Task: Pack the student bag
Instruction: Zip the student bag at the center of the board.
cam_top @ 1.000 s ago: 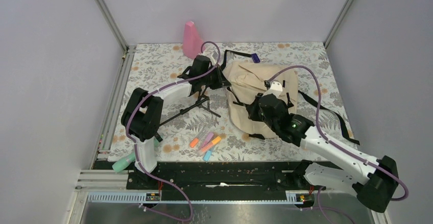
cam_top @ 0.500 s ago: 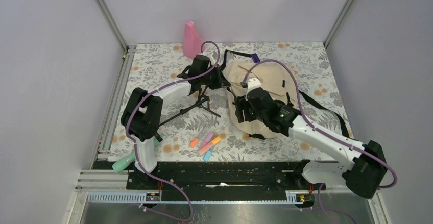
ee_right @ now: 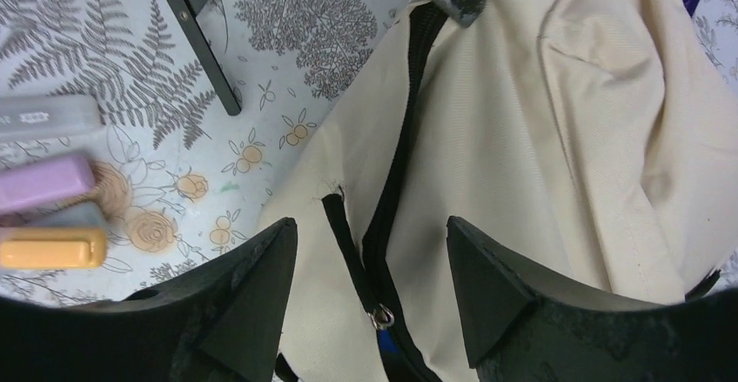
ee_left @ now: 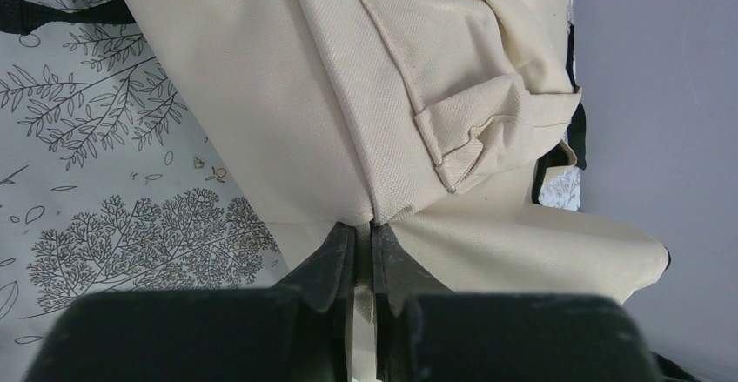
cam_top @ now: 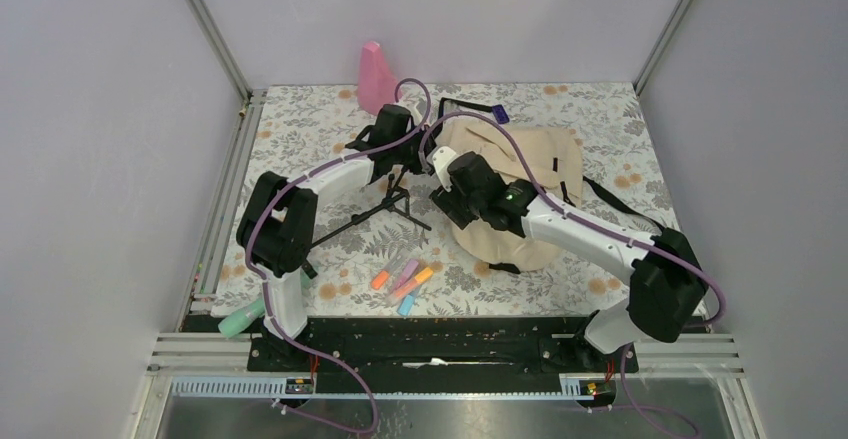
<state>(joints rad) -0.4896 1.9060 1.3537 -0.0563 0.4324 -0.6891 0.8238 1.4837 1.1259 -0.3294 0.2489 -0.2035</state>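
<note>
Left gripper (ee_left: 372, 236): jaws nearly closed, pinching an edge of the student bag (ee_left: 348, 95), a cream woven-fabric backpack lying directly ahead of it. Right gripper (ee_right: 370, 225): fingers spread wide, holding nothing, poised over the bag's black zipper (ee_right: 393, 164) and its small metal pull. To that gripper's left lie blocky pastel highlighters (ee_right: 52, 247) and a thin black stand leg (ee_right: 196, 43) on the floral tablecloth (ee_right: 87, 34).

A black stand (ee_right: 196, 41) lies on the floral cloth (cam_top: 300, 129); a pink object (cam_top: 375, 77) stands farther back.

Table (cam_top: 300, 129): bag (cam_top: 545, 154), 4 highlighters (cam_top: 405, 281) (perhaps markers).
</note>
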